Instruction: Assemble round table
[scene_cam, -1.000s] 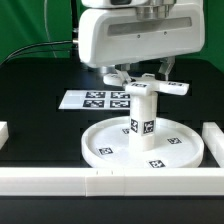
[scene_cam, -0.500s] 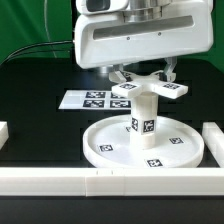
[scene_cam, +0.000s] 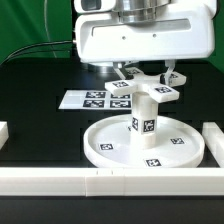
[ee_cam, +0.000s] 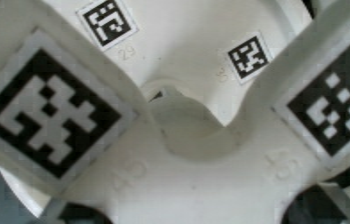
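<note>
Cross-shaped piece [scene_cam: 150, 92], pinched by the gripper [scene_cam: 146, 77], sits on the thick cylinder [scene_cam: 141, 126], and any tilt could jam the joint crooked!

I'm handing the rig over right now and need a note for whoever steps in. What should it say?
Gripper: low over the cross, fingers on either side of it; it is clamped.
Disc: flat on the table.
Cylinder: upright at the disc's centre.
Cross: on top of the cylinder.
Done: all three parts stacked.
Left: probably check that the cross is fully seated, then release and lift away.
</note>
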Action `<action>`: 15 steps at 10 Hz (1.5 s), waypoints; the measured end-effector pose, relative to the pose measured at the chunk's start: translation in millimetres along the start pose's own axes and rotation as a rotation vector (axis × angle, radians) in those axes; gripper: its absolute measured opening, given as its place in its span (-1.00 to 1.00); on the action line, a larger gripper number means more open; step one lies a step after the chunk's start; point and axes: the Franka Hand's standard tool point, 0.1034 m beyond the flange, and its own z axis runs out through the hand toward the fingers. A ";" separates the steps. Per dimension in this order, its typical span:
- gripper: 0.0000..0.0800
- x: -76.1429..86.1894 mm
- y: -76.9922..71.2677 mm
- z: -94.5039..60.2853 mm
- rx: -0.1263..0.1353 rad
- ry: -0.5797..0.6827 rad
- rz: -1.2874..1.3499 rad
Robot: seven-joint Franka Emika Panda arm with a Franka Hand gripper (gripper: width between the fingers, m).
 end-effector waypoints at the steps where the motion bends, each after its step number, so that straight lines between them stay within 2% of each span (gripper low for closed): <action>1: 0.12 0.4 -2.3 0.3 0.004 0.014 0.088; 2: 0.12 -0.5 -7.3 0.9 0.010 0.031 0.196; 7: 0.12 -0.8 -9.3 1.0 0.027 0.029 0.497; 10: 0.12 -0.7 -6.9 1.1 0.085 0.041 0.807; 12: 0.12 1.8 -8.0 0.6 0.145 0.059 1.028; 15: 0.12 2.3 -7.6 0.4 0.162 0.041 1.304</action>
